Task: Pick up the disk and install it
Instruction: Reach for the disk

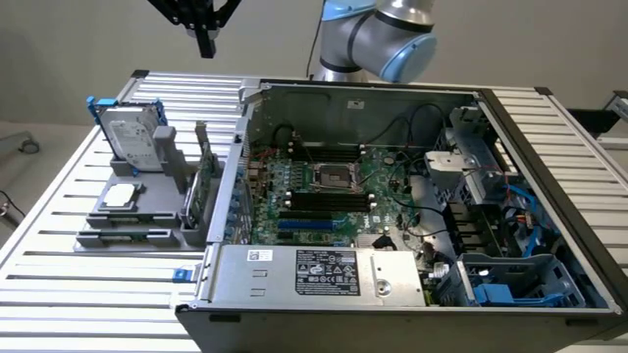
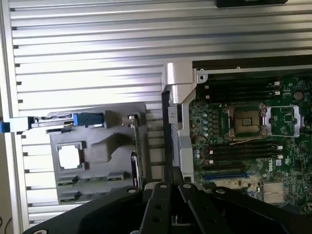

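The disk (image 1: 131, 134) stands upright in a grey fixture (image 1: 137, 213) on the exterior view's left. It is a silver-grey drive with a white label in a blue carrier. From the wrist view I see it edge-on from above as the disk (image 2: 87, 119), its blue carrier showing. My gripper (image 1: 206, 48) hangs high above the table, behind and to the exterior view's right of the disk and well clear of it. In the wrist view the gripper (image 2: 171, 186) has its black fingers pressed together, shut, with nothing between them.
An open computer case (image 1: 250, 99) with a motherboard (image 1: 334, 184) sits right of the fixture. Blue drive bays (image 1: 515, 283) are at its near right corner. The fixture also holds a small silver chip (image 1: 120, 194) and an upright green card (image 1: 200, 187). All rests on a slatted aluminium table (image 1: 59, 279).
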`<state>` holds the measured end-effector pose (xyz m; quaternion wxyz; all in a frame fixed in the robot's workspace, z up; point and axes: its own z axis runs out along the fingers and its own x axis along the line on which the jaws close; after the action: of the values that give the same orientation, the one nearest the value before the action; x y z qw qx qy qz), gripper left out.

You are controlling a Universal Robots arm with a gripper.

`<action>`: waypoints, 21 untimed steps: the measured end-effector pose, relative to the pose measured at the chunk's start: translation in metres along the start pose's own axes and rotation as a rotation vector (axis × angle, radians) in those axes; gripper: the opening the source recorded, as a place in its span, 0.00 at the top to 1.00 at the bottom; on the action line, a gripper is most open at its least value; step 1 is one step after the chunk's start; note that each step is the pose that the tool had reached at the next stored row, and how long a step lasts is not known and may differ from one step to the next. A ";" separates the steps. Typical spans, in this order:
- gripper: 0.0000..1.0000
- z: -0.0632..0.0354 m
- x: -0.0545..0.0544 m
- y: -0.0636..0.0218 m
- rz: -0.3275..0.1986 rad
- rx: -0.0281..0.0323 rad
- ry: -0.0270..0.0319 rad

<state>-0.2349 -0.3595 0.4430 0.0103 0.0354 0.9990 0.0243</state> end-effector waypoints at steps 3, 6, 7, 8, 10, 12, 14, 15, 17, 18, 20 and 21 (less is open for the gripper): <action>0.89 0.0026 0.014 0.0028 0.000 -0.0004 -0.0001; 0.89 0.0050 0.028 0.0054 0.000 -0.0008 0.0000; 0.89 0.0058 0.032 0.0063 0.000 -0.0008 0.0001; 0.89 0.0066 0.037 0.0072 0.000 -0.0010 0.0000; 0.89 0.0083 0.047 0.0090 0.000 -0.0012 0.0001; 0.89 0.0099 0.056 0.0108 0.000 -0.0015 0.0001; 0.89 0.0116 0.065 0.0126 0.000 -0.0018 0.0001; 0.89 0.0124 0.070 0.0135 0.000 -0.0020 0.0001; 0.89 0.0140 0.079 0.0153 0.000 -0.0022 0.0001; 0.89 0.0147 0.084 0.0161 0.000 -0.0023 0.0002; 0.89 0.0163 0.093 0.0179 0.000 -0.0026 0.0001; 0.89 0.0171 0.098 0.0188 0.000 -0.0028 0.0001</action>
<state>-0.3306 -0.3330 0.4249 0.0103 0.0354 0.9990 0.0257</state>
